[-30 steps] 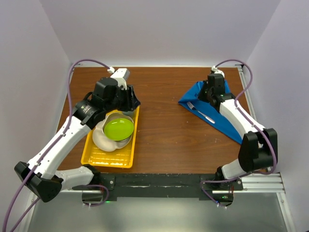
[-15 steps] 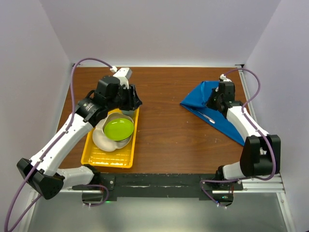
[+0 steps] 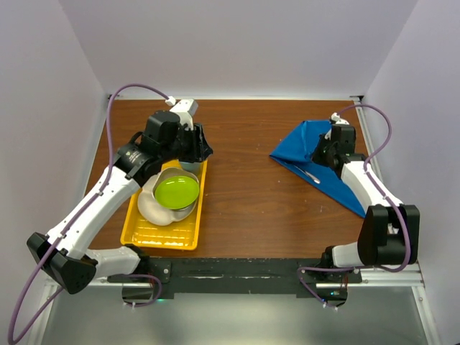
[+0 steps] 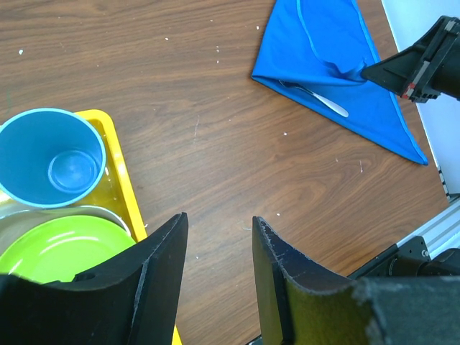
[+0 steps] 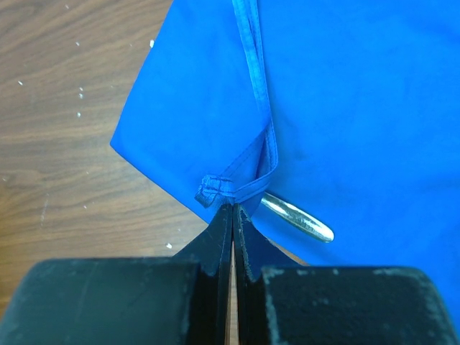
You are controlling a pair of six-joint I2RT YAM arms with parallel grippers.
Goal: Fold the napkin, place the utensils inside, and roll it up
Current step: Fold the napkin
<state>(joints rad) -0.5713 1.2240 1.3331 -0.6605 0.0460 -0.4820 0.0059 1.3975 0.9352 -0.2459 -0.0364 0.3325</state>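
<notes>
At the far right of the table the napkin lies folded in a triangle, the fork on it. The right claw pinches its hemmed corner. Rolling remains, I'd say. The left claw hangs part open, empty.

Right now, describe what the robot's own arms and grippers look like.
The left arm and right arm have white links with bulky black joints. A left purple cable loops off one, and a right purple cable off the other. The left gripper and right gripper have matte black, wedge-shaped fingers.
</notes>
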